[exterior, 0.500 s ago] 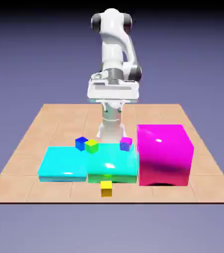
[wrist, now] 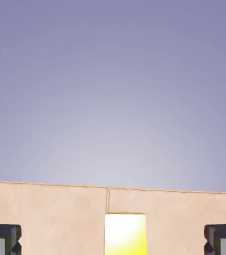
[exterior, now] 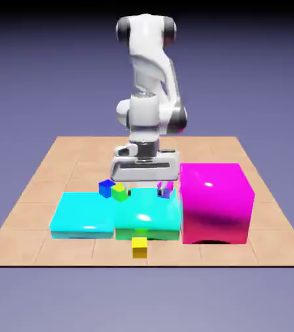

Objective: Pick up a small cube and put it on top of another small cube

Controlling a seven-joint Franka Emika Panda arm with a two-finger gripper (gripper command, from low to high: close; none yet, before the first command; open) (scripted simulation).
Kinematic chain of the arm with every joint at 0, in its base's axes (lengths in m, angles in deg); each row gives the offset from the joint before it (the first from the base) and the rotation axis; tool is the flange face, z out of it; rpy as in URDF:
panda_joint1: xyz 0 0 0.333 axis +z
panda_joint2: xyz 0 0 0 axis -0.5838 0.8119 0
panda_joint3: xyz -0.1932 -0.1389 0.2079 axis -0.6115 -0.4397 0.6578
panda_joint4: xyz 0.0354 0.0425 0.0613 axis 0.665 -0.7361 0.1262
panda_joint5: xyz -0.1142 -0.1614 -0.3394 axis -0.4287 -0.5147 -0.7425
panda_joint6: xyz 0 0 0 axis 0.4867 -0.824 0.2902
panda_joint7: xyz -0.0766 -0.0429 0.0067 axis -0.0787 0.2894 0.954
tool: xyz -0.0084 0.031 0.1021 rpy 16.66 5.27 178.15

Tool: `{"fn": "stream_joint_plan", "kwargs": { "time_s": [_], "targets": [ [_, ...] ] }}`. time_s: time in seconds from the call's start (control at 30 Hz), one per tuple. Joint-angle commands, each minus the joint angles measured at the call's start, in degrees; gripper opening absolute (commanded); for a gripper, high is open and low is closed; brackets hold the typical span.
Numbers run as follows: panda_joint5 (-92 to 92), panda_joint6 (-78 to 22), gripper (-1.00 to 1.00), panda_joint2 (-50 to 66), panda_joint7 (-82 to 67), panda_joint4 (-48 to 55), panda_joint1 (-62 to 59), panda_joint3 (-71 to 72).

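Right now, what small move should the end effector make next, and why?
Probably ease down toward the yellow cube: the end effector is open, and the hand view shows that cube between its fingertips, with nothing gripped.

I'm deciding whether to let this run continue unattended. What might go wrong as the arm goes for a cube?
The gripper is open with the yellow cube showing between its fingertips, slightly off-centre, so one finger might nudge it first. The lime-green-and-yellow cube sits close beside the blue cube; a finger coming down there could knock either.
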State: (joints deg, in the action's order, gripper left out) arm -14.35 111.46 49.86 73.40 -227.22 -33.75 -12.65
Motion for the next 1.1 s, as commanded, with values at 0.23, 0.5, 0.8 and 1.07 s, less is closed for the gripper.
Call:
{"fn": "stream_joint_plan", "kwargs": {
  "time_s": [0.23, 0.5, 0.8, 1.07],
  "targets": [
    [0.2, -13.8, 0.00, 16.6, -0.8, 11.7, 0.7, -1.5],
    [0.9, -12.9, 0.00, 30.1, -1.4, 15.5, 0.6, -1.8],
    [6.3, -23.8, -1.00, 20.0, -0.6, 16.8, 4.5, -4.0],
    [19.4, -33.1, -1.00, 3.4, -2.7, 11.2, 15.1, -7.6]
  ]
}}
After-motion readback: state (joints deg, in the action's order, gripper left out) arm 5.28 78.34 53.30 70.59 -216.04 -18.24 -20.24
